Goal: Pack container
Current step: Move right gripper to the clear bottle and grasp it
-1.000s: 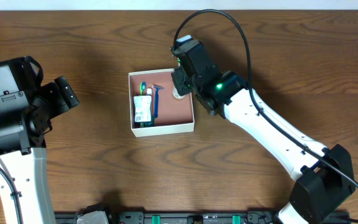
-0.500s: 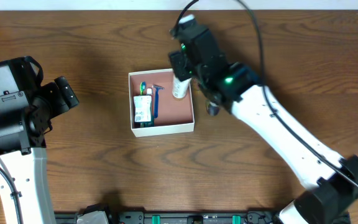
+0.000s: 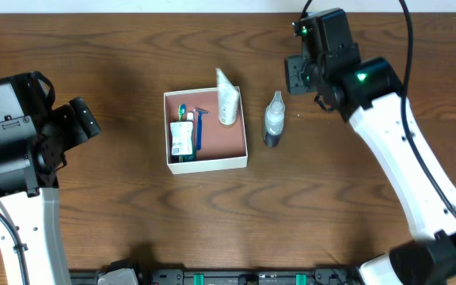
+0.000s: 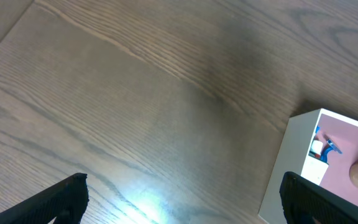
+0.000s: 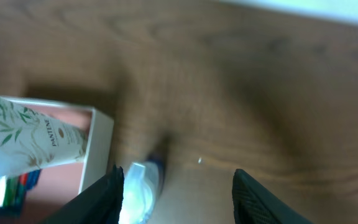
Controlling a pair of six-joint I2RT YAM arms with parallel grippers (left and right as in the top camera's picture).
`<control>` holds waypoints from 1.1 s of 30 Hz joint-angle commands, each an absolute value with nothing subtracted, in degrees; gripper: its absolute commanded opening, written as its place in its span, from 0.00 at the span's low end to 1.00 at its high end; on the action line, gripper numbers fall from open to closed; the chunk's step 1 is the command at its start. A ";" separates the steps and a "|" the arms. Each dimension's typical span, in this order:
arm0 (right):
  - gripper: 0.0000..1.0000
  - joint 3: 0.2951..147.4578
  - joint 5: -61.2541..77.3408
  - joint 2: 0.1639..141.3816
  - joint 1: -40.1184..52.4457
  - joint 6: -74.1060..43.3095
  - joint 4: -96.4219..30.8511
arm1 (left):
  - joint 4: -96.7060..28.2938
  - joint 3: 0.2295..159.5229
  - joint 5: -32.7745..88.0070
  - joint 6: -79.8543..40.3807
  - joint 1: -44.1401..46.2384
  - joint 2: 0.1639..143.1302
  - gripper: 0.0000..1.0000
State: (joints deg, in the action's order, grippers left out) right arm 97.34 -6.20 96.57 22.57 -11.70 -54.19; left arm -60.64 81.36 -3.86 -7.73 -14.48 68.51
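Container (image 3: 207, 164) sits mid-table with a tube (image 3: 226, 99) at its 2 o'clock corner; right gripper (image 5: 178, 193) and left gripper (image 4: 185, 202) both gape empty, so the bottle (image 3: 273, 119) at its 3 o'clock likely needs grasping next.

A small clear bottle (image 3: 272, 119) sits on the dark wooden table (image 3: 93, 206), just right of the container (image 3: 209, 164). A white leaf-printed tube (image 3: 226, 99) pokes out over its far wall. Inside lie three more things: a blue razor (image 3: 199, 127), a green toothbrush (image 3: 182, 111) and a green-white packet (image 3: 181, 140).
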 commanded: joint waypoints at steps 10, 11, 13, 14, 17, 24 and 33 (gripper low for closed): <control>0.57 97.34 5.21 107.13 23.99 -12.80 -57.43 | -60.71 81.87 -4.56 -8.27 -14.79 68.49 0.98; 0.57 97.34 5.21 107.63 24.12 -12.80 -57.80 | -60.71 81.87 -4.56 -8.27 -14.79 68.49 0.98; 0.57 97.32 5.65 108.31 24.51 -12.80 -58.59 | -60.71 81.87 -4.56 -8.27 -14.79 68.49 0.98; 0.57 97.32 5.89 108.84 24.75 -12.78 -59.09 | -60.73 81.87 -4.56 -8.27 -14.76 68.49 0.98; 0.56 97.25 5.82 109.86 25.61 -12.80 -61.32 | -60.77 81.87 -4.56 -8.27 -14.79 68.49 0.98; 0.57 96.71 2.33 110.72 26.22 -14.85 -63.31 | -60.80 81.87 -4.56 -8.27 -14.76 68.49 0.98; 0.62 96.14 0.84 110.91 26.22 -15.49 -62.43 | -60.82 81.87 -4.56 -8.27 -14.79 68.49 0.98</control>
State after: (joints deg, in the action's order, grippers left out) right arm 96.90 1.96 110.34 25.74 -14.46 -62.83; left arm -60.66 81.36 -3.86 -7.73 -14.48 68.51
